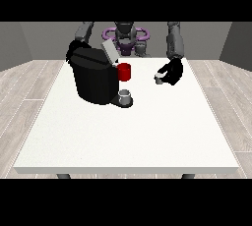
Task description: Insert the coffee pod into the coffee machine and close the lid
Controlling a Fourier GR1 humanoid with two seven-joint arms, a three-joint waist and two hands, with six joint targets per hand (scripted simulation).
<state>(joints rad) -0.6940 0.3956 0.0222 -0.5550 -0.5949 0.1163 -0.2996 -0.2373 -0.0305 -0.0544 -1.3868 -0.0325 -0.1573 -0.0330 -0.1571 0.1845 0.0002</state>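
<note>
A black coffee machine (93, 80) stands on the white table (128, 136), left of the middle. Its grey lid (109, 52) is tilted up and open. The hand at the view's right (173, 70) hovers above the table to the right of the machine, its fingers curled round a small grey coffee pod (158, 77). The hand at the view's left (74, 48) sits behind the machine's top left corner and is mostly hidden by it.
A red pod holder is fixed just right of the machine's top. A small grey cup (125, 95) rests on the machine's drip tray at its front right. The table's near edge runs along the bottom.
</note>
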